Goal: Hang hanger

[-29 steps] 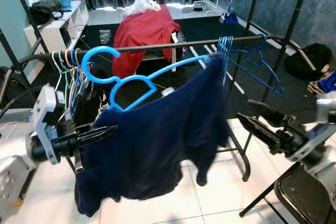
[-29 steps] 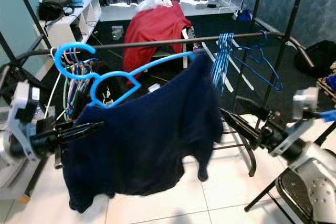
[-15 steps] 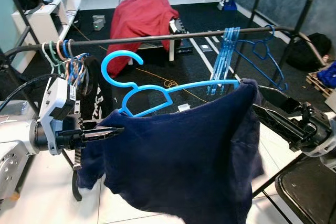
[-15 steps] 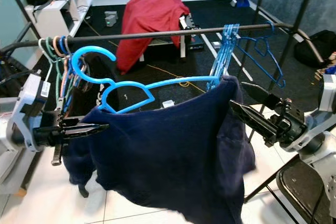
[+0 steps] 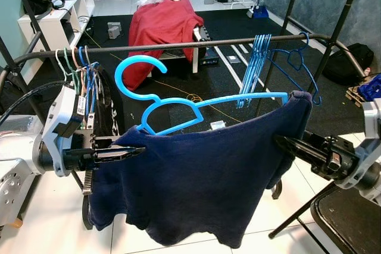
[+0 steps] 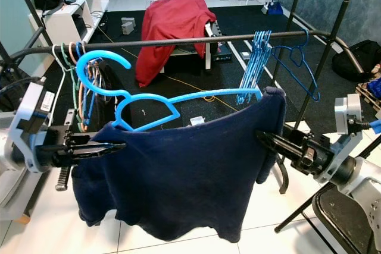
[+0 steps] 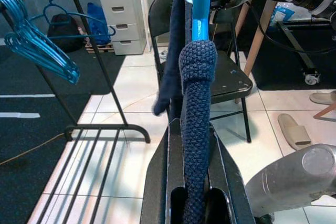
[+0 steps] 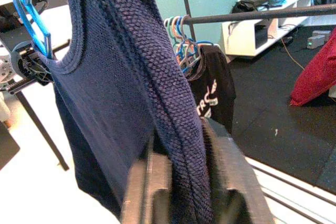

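You have the left gripper (image 5: 134, 151) and right gripper (image 5: 283, 142) each pinched shut on a shoulder of the soft, floppy sweater (image 5: 202, 188), its light, stiff hanger (image 5: 172, 102) below the rail (image 5: 178, 46); grip firm.

Head stereo downward; wrist cameras close along fingers (image 7: 173, 182).
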Tool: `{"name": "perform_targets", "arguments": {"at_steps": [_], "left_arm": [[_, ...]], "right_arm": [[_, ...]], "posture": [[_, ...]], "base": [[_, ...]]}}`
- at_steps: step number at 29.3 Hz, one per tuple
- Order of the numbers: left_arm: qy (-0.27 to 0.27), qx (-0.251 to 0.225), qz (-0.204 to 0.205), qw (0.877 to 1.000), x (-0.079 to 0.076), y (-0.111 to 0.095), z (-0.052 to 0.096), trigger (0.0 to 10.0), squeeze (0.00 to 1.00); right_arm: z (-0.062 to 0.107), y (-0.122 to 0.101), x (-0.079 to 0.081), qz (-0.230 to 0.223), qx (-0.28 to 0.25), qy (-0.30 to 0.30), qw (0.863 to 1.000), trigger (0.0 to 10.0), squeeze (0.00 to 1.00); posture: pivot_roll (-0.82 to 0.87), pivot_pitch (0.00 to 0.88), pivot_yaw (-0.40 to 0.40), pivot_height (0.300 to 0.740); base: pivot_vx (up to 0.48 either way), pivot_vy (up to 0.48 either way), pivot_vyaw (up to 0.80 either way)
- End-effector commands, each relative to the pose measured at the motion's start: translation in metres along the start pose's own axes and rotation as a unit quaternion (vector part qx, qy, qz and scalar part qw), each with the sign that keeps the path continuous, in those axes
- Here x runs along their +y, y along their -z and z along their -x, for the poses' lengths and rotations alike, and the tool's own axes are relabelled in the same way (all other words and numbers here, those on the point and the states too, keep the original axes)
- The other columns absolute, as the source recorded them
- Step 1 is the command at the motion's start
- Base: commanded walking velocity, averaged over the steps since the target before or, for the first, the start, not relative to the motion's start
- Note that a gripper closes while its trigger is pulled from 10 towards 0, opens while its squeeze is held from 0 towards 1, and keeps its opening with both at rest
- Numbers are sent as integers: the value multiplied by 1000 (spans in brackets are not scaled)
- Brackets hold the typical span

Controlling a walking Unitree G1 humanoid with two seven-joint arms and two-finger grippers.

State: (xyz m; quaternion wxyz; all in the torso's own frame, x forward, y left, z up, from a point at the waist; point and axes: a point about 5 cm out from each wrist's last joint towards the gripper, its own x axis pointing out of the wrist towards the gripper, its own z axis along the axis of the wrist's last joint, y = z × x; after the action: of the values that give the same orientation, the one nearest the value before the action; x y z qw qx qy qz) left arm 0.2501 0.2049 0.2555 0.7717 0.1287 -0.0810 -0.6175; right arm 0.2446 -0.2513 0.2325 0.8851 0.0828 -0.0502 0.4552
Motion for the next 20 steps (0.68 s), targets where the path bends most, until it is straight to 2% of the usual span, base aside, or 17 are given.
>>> {"name": "perform_targets", "arguments": {"at_steps": [1, 5, 6, 7, 8, 9, 10, 12, 13, 15, 16, 17, 18, 19, 20], "left_arm": [[2, -3, -17, 1000, 3, -8, 2, 10000, 0], [-25, 15, -16, 999, 10, -1, 4, 10000, 0], [-54, 34, -15, 998, 17, 6, 9, 10000, 0], [-54, 34, -15, 998, 17, 6, 9, 10000, 0], [-87, 61, -14, 994, 24, 14, 16, 10000, 0], [-87, 61, -14, 994, 24, 14, 16, 10000, 0], [-125, 104, -13, 987, 30, 25, 30, 10000, 0], [-125, 104, -13, 987, 30, 25, 30, 10000, 0], [-149, 138, -8, 979, 31, 33, 46, 10000, 0], [-149, 138, -8, 979, 31, 33, 46, 10000, 0], [-150, 162, -2, 975, 28, 38, 54, 10000, 0], [-138, 180, -1, 974, 23, 40, 56, 10000, 0], [-138, 180, -1, 974, 23, 40, 56, 10000, 0], [-139, 170, -6, 976, 22, 38, 52, 10000, 0], [-139, 170, -6, 976, 22, 38, 52, 10000, 0]], "right_arm": [[-1, -4, 0, 0, -15, 1, 1000, 0, 0], [1, -13, -1, 2, -49, 9, 999, 0, 0], [4, -22, -4, 5, -79, 21, 997, 0, 0], [4, -22, -4, 5, -79, 21, 997, 0, 0], [7, -31, -8, 8, -111, 35, 993, 0, 0], [7, -31, -8, 8, -111, 35, 993, 0, 0], [15, -45, -17, 7, -161, 64, 985, 0, 0], [15, -45, -17, 7, -161, 64, 985, 0, 0], [23, -54, -26, 7, -193, 101, 976, 0, 0], [23, -54, -26, 7, -193, 101, 976, 0, 0], [27, -55, -32, 2, -204, 128, 971, 0, 0], [26, -51, -34, -5, -198, 142, 970, 0, 0], [26, -51, -34, -5, -198, 142, 970, 0, 0], [20, -38, -34, -5, -165, 144, 976, 0, 0], [20, -38, -34, -5, -165, 144, 976, 0, 0]], "posture": [[-81, 53, -6, 740], [-82, 54, -3, 740], [-82, 54, -3, 740], [-82, 54, -3, 740], [-80, 53, -1, 740], [-80, 53, -1, 740], [-79, 52, 0, 740], [-79, 52, 0, 740], [-79, 51, -2, 740], [-79, 51, -2, 740], [-76, 51, -5, 740], [-76, 50, -6, 740], [-76, 50, -6, 740], [-72, 50, -10, 740], [-72, 50, -10, 740]], "base": [[0, 0, 0], [0, 0, 0], [0, 0, 0], [0, 0, 0], [0, 0, 0], [0, 0, 0], [0, 0, 0], [0, 0, 0], [0, 0, 0], [0, 0, 0], [0, 0, 0], [0, 0, 0], [0, 0, 0], [0, 0, 0], [0, 0, 0]]}}
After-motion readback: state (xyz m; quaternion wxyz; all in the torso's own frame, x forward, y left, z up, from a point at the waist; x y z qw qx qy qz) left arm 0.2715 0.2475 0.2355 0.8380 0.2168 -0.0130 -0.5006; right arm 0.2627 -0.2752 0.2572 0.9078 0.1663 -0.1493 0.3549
